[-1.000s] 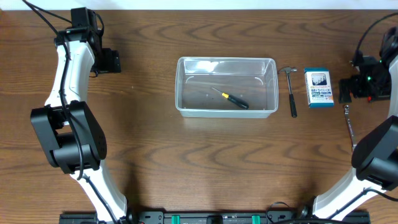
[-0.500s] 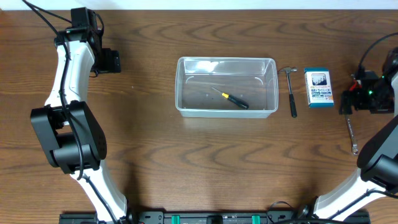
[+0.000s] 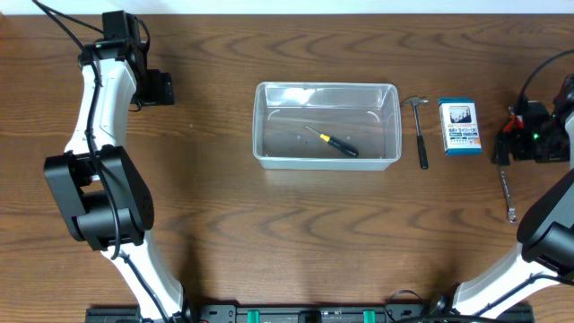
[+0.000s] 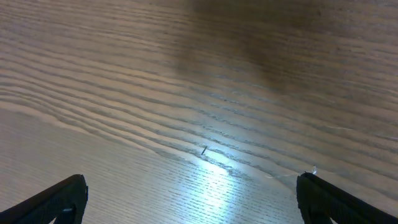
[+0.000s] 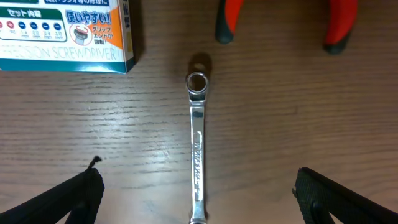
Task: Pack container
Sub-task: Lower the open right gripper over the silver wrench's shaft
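Container (image 3: 326,86) sits mid-table (image 3: 224,233) with a screwdriver (image 3: 334,142) inside, and we judge that our right gripper (image 5: 199,186), fingers spread wide, hangs over the wrench (image 5: 197,143) to straddle it for pickup, while our left gripper (image 4: 189,186), fingers likewise apart, waits far off over bare wood.

- Worktop (image 3: 269,233): dark brown wood grain, carries all items listed below.
- Hammer (image 3: 421,135): lies flat, head at the far end, dark handle pointing toward the near edge.
- Box (image 3: 460,126): blue and white with printed labels, just right of the hammer, not touching it.
- Wrench (image 3: 506,188): slim, silver, ring end toward the box, near its right corner but apart from it.
- Pliers (image 5: 225,22): only two orange-and-black handle tips show, beyond the wrench's ring end.
- Screwdriver (image 3: 334,142): black and yellow, lies diagonally, well left of the hammer.
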### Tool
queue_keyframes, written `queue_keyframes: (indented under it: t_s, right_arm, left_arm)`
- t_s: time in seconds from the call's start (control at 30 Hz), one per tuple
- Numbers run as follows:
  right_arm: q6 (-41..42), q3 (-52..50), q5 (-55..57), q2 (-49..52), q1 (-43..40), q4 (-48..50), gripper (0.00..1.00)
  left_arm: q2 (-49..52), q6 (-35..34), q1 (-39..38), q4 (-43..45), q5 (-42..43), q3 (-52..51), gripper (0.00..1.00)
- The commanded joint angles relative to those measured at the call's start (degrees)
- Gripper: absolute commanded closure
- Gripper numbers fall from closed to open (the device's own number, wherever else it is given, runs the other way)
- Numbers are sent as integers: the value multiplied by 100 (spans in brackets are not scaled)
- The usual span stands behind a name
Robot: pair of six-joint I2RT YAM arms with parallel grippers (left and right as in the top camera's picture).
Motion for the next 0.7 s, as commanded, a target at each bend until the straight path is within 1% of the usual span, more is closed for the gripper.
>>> queue_keyframes:
  t_s: [0.0,0.3,0.67]
  right_arm:
    - [-94,-179,-103,-57,-26,92,1]
    - [81,-232,-105,-57,-26,282,1]
    - [55,-348,-107,-33,-28,417,1]
  left_arm:
    - [103,-9,4,-15,-87,-24,2]
    - [103,-9,4,-15,-87,-24,2]
    - [103,-9,4,-15,-87,-24,2]
